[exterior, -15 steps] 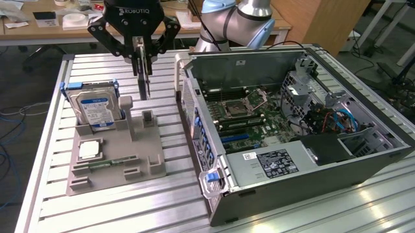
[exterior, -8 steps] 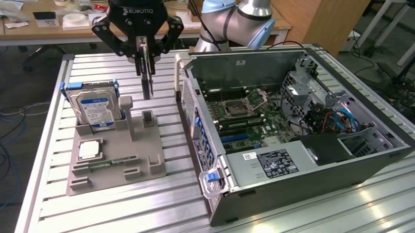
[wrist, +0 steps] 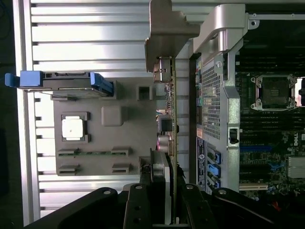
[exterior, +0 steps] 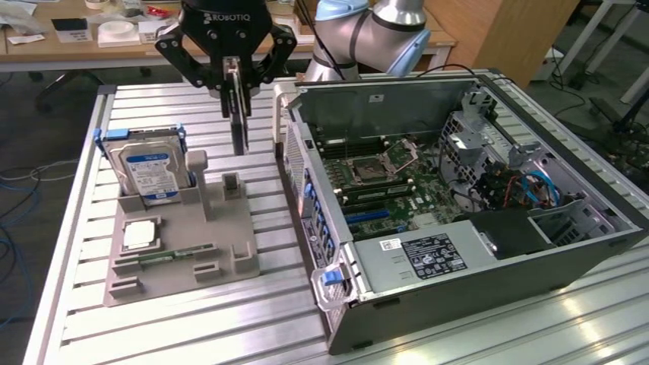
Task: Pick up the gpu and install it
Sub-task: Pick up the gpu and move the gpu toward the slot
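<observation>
The pincer (exterior: 235, 82) is clamped on the gpu (exterior: 239, 125). Its two black fingers (exterior: 266, 62) squeeze the top edge of the card, one on each flat side.

The gpu hangs level from the pincer, thin and dark, standing on its edge in the air. Its low edge is above the grey tray (exterior: 203, 258) and does not touch it. In the wrist view the card runs away from the pincer as a thin line, with little parts sticking out of one side. A silver metal bracket (wrist: 167, 28) sits at the far end of it.

Below the pincer, toward the exterior view's left, the grey tray lies on the tabletop (exterior: 182, 334). A hard drive (exterior: 149, 171) with a blue label stands upright in the tray, held in a blue frame. Near it in the tray lie a square silver chip (exterior: 139, 234) and a slim green memory stick (exterior: 167, 257).

On the other side of the pincer, toward the exterior view's right, is the open computer case (exterior: 568, 251). You can see inside it to the green board (exterior: 406, 182). The gpu hangs between the tray and the case, just beside the case's silver back wall (wrist: 214, 95).
</observation>
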You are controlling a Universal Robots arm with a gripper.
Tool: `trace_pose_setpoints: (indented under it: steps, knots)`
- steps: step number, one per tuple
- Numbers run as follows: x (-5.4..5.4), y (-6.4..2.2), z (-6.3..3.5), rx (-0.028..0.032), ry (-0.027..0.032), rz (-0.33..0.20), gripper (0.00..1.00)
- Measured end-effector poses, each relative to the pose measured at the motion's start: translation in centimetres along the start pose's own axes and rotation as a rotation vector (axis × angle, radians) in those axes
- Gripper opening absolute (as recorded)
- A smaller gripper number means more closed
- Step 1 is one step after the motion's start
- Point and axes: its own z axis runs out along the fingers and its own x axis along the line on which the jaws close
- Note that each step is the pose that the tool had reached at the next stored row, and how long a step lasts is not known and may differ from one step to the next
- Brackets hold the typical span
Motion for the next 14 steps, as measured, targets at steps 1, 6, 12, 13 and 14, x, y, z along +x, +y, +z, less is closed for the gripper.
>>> trace_pose_setpoints:
  steps: [1, 6, 12, 13, 14]
  knots:
    - [-0.11, 0.0, 0.01, 0.0, -0.0001, 0.0, 0.28]
    - [-0.52, 0.02, 0.01, 0.0, 0.0, 0.0, 0.28]
    - [-0.93, 0.03, 0.02, -0.0001, 0.0, 0.0, 0.28]
    - [-0.97, 0.03, 0.03, -0.0002, 0.0, 0.0, 0.28]
    - [-1.01, 0.03, 0.03, -0.0002, -0.0001, 0.0, 0.28]
